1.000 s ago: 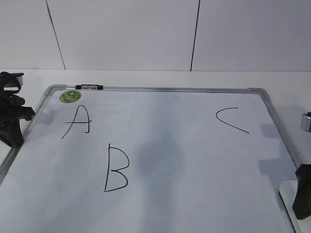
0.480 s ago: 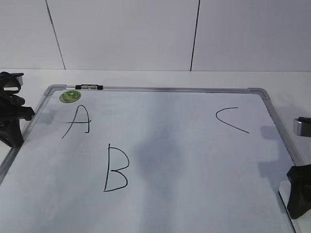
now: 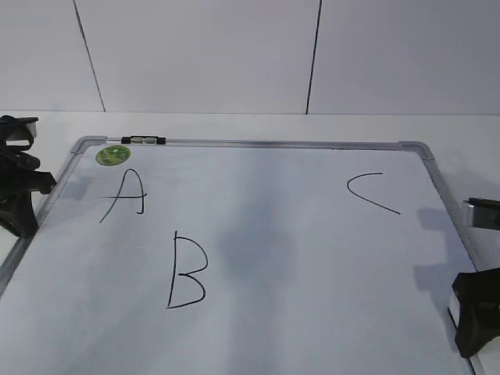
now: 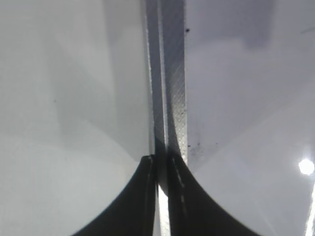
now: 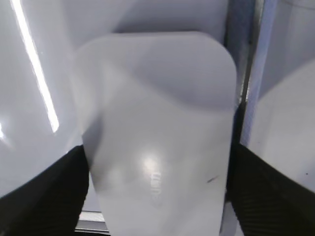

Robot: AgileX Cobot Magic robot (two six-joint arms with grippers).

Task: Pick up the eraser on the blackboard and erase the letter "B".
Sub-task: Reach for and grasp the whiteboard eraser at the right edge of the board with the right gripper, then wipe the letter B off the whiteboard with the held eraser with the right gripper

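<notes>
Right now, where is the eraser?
The eraser lies at the board's near right corner, filling the right wrist view between the right claw's two fingers, next to the blackboard's right frame; in the exterior view the claw mostly hides it.

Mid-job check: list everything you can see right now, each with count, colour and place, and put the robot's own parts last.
blackboard: one, white with grey frame, flat on the table.
letter "A": one, black, upper left of board.
letter "B": one, black, below the A.
letter "C": one, black, upper right.
sticker: one, green, round, top left corner.
clip: one, black and silver, on the top frame.
eraser: one, white, by the board's right edge, between the right fingers.
table: one, white.
left gripper: black, at the left frame, fingers nearly together.
right gripper: black, lower right, straddling the eraser.
</notes>
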